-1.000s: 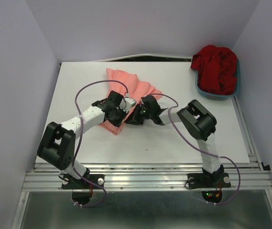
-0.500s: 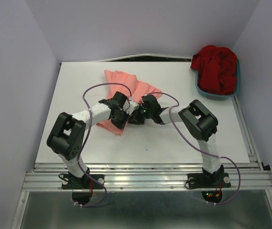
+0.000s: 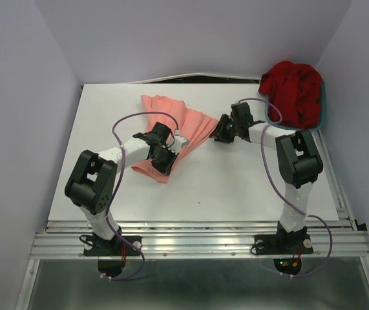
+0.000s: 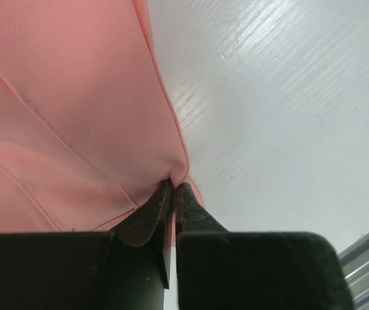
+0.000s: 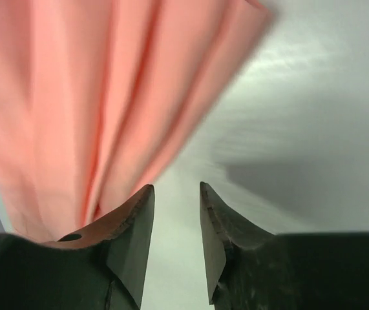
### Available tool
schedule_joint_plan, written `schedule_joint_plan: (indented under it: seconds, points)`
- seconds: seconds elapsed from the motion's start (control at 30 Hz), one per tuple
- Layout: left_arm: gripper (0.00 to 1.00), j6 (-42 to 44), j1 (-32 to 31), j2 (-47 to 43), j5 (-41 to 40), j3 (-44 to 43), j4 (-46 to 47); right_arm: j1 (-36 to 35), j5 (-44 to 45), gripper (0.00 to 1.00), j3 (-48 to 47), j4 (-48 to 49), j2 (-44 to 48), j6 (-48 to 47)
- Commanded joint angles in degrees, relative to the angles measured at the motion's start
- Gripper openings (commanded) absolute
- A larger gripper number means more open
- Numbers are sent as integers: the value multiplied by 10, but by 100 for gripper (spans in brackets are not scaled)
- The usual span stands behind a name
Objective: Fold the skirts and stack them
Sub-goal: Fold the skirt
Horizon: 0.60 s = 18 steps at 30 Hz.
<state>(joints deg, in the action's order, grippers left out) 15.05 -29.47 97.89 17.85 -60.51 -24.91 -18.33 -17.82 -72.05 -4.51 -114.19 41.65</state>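
Observation:
The salmon-pink pleated skirt (image 3: 183, 123) lies spread on the white table, left of centre. My left gripper (image 3: 168, 157) is shut on the skirt's near edge; in the left wrist view the jaws (image 4: 173, 186) pinch a fold of the pink cloth (image 4: 74, 116). My right gripper (image 3: 216, 134) is open and empty, just off the skirt's right corner. In the right wrist view its jaws (image 5: 176, 188) stand apart over bare table, with the pleats (image 5: 100, 97) ahead to the left, blurred. The deep red skirt (image 3: 294, 90) is heaped in the basin at the back right.
The teal plastic basin (image 3: 324, 103) sits at the table's back right corner, beside the right arm's elbow. The white table (image 3: 236, 187) ends at a metal rail (image 3: 197, 242) along the near edge. Lilac walls close in the left, back and right sides.
My right gripper has left the skirt's near edge, where it sat beside the left gripper, and swung back and right to the skirt's right corner. The left gripper still pinches the cloth.

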Motion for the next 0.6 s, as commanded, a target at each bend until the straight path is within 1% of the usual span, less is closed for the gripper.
schedule_joint_plan:
  seconds: [0.0,0.07,0.13,0.2,0.23,0.3,0.37,0.43,0.57]
  points:
    - [13,21,-2,33,9,29,-51,-22,9,42,-97,5,-21,-81]
    - [13,23,-2,32,4,25,-52,-22,8,45,-146,16,-49,-87]
    - [13,24,-2,31,1,24,-50,-22,8,50,-194,22,-76,-90]
    - [13,22,-2,31,1,24,-48,-22,16,55,-237,21,-93,-89]
    - [13,21,-2,32,1,24,-48,-22,21,56,-251,18,-103,-87]
    - [13,21,-2,32,2,24,-47,-22,33,61,-291,6,-131,-84]
    - [13,20,-2,32,1,24,-45,-22,38,63,-302,-3,-150,-83]
    - [14,20,-2,31,-1,25,-44,-22,42,62,-340,-15,-178,-80]
    - [14,19,-2,29,-4,27,-41,-22,41,63,-352,-13,-205,-71]
